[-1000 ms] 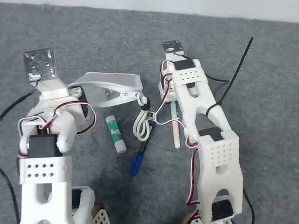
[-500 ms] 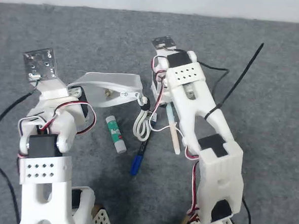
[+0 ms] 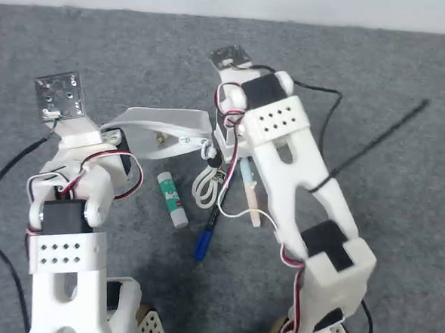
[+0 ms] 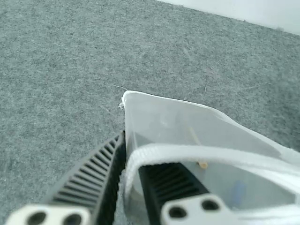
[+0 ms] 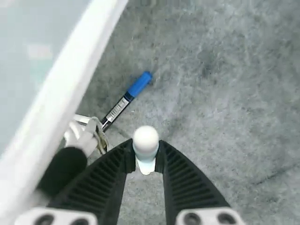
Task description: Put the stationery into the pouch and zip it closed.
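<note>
Swinging in toward the pouch since a second ago, my right arm has carried the pale pen closer to the zip end, while the left arm has kept its place. The right jaws are pinching that pen near its rounded white end; in the high view its shaft hangs out low over the surface, just beside the white cord that trails from the pouch. The left jaws are pressed on the pouch's rim and hold it up off the surface. How wide the mouth gapes I can't quite judge from here. Two items lie loose below the pouch: the glue stick, and the blue-capped pen with its upper end across the cord. My worry is the long free end of the held pen — gripped so near one end, it could pivot if it strikes the rim or snags the cord, and a hard push might tug the thin rim out of the left jaws and let the mouth collapse. A low pass could also knock the blue-capped pen. Underneath is a grey, felt-like surface, with a strip of pale wall along the far edge.
</note>
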